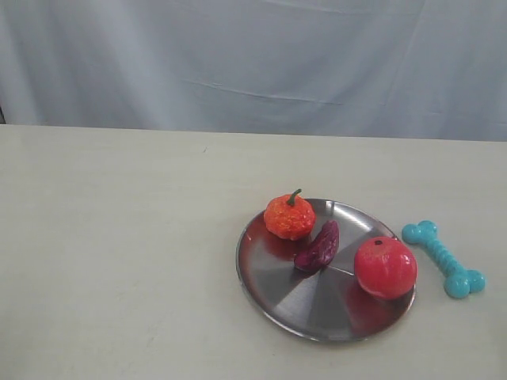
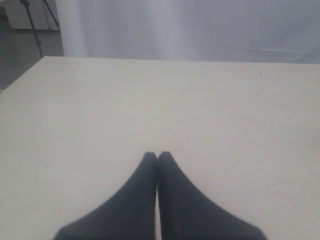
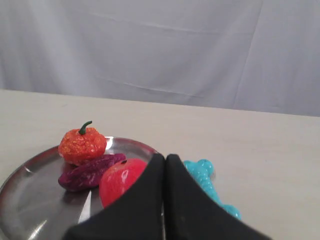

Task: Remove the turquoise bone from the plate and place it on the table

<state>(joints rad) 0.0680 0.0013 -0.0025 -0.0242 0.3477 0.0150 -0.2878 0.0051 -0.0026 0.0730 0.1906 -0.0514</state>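
The turquoise bone (image 1: 444,258) lies flat on the cream table (image 1: 119,253), just right of the silver plate (image 1: 317,305) and off its rim. In the right wrist view the bone (image 3: 202,175) shows partly behind my right gripper (image 3: 165,158), which is shut with nothing between its fingers, above the plate's (image 3: 30,200) edge. My left gripper (image 2: 157,155) is shut and empty over bare table (image 2: 150,100), far from the plate. Neither arm appears in the exterior view.
On the plate sit an orange toy pumpkin (image 1: 289,215), a dark purple toy (image 1: 318,247) and a red toy apple (image 1: 385,267). A grey-white curtain (image 1: 253,63) hangs behind the table's far edge.
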